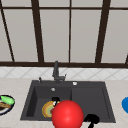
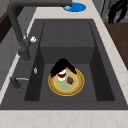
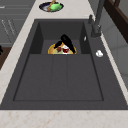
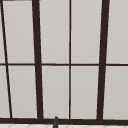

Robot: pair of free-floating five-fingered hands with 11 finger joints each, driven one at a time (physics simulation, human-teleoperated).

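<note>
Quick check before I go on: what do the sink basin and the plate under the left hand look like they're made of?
The sink basin looks like matte dark-grey composite or stone: even, dull, no glints, though a render leaves that open. The plate under the left hand looks like glazed ceramic, orange with a yellow rim and greenish centre; smooth plastic is equally possible.

A yellow-rimmed plate (image 2: pixel 75 88) lies in the dark sink (image 2: pixel 67 32).

From the front, you see the red ball (image 1: pixel 67 115) covering much of the plate (image 1: pixel 47 109) and left hand (image 1: pixel 55 100); the right hand (image 1: pixel 91 119) is cut off below.
</note>
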